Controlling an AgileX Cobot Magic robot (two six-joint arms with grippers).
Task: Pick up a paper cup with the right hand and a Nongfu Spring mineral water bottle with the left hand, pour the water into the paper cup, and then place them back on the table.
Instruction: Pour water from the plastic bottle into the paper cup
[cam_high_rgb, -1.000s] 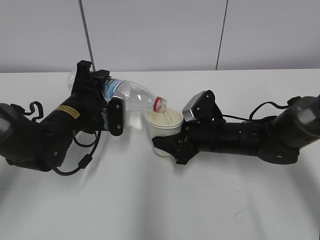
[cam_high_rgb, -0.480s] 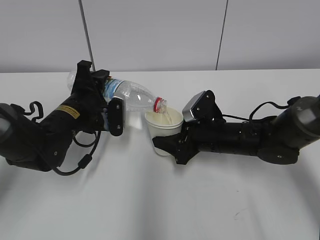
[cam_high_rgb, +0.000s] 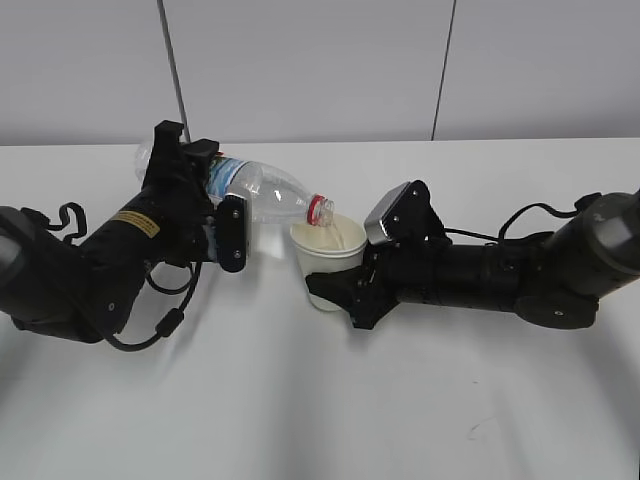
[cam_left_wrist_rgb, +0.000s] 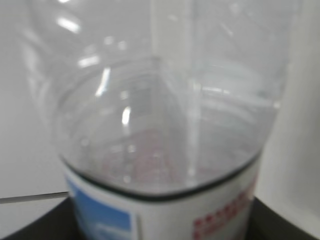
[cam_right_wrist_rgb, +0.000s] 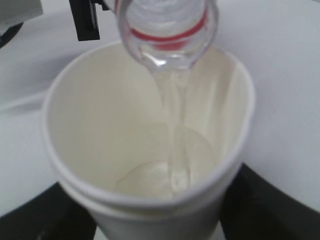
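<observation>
Above the table (cam_high_rgb: 320, 400), the left hand (cam_high_rgb: 215, 225) clamps the tilted bottle (cam_high_rgb: 265, 190) mid-body; the right hand (cam_high_rgb: 345, 290) grips the light, crushable cup (cam_high_rgb: 325, 255). Left wrist: slick thin plastic. Right wrist: water (cam_right_wrist_rgb: 172, 150) streams into the cup.

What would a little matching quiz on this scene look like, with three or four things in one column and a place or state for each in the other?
Things:
1. Nongfu Spring mineral water bottle
2. paper cup
3. water
4. table

States:
a. streaming in a thin line from one container into another
b. white and flat, beneath both arms
c. tipped over sideways, mouth over a rim, held by the left gripper
d. open top facing up, held by the right gripper

Pairs: 1-c, 2-d, 3-a, 4-b
</observation>
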